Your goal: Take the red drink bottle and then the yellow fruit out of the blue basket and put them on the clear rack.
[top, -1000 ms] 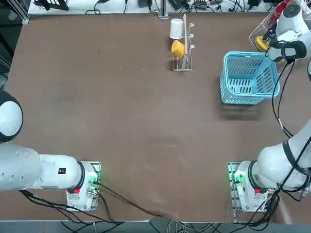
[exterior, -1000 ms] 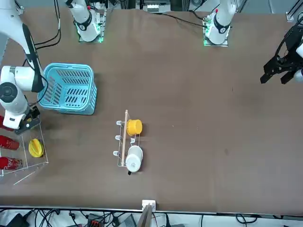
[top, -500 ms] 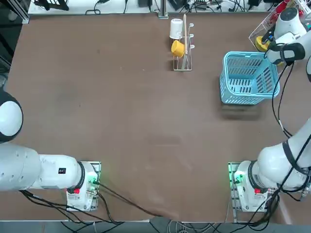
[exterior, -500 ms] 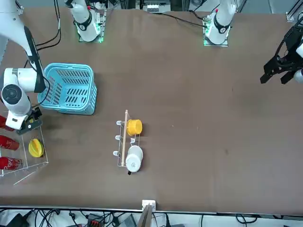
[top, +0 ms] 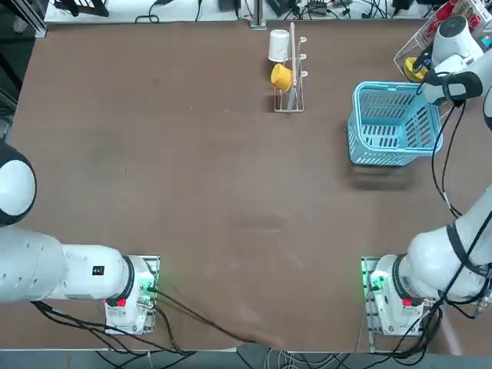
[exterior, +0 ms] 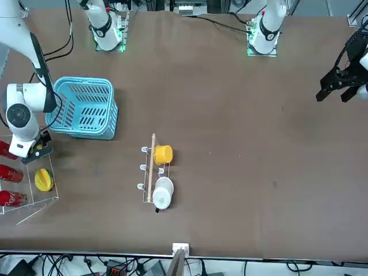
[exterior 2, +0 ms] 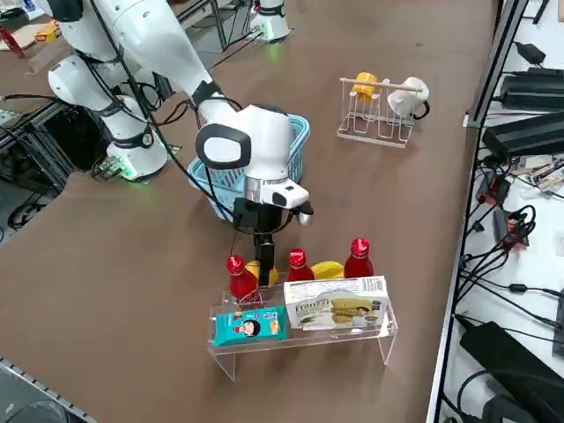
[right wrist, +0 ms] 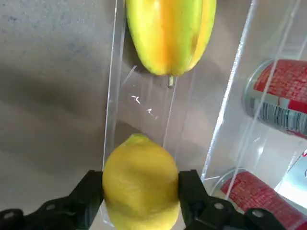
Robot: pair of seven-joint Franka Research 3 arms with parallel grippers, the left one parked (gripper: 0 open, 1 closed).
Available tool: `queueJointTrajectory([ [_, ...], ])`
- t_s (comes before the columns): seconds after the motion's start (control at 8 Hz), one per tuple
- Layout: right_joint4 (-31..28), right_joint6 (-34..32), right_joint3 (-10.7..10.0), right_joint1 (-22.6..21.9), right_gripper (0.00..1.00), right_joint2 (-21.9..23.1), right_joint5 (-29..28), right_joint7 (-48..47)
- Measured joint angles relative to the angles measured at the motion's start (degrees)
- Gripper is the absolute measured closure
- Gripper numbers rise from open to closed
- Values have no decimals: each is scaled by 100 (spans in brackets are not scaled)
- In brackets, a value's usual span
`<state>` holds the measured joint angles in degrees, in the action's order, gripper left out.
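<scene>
Your right claw (right wrist: pixel 139 201) grips the yellow fruit (right wrist: pixel 140 182) at the clear rack (exterior 2: pixel 304 328), seemingly over its low back step.

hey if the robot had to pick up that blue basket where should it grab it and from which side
Probably the thick rim of the blue basket, taken from straight above with one finger inside and one outside. It stands upright, open and empty, so the rim is fully exposed, and its slotted walls flare outward. The long rim away from the right gripper and the clear rack looks least crowded.

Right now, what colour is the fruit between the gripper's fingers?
Plain yellow; the yellow fruit shows best in the right wrist view.
</scene>
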<state>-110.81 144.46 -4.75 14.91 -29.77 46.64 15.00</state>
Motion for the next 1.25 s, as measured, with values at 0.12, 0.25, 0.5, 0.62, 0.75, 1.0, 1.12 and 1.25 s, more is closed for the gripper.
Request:
queueJointTrajectory([
  [0.12, 0, 0, -2, 1, 14, 0, 1, 0],
  [0.25, 0, 0, -2, 3, 13, 0, 1, -13],
  [0.5, 0, 0, -3, 10, 0, 0, 4, -118],
  [0.62, 2, 0, -3, 10, 0, 0, 5, -141],
  [0.75, 9, 0, -3, 10, 1, 3, 5, -152],
  [1.0, 122, -204, 7, -8, 0, 69, 1, -203],
  [1.12, 239, -524, 64, -30, 0, 159, -28, -246],
  [1.25, 368, -875, 145, -95, 0, 295, -185, -320],
])
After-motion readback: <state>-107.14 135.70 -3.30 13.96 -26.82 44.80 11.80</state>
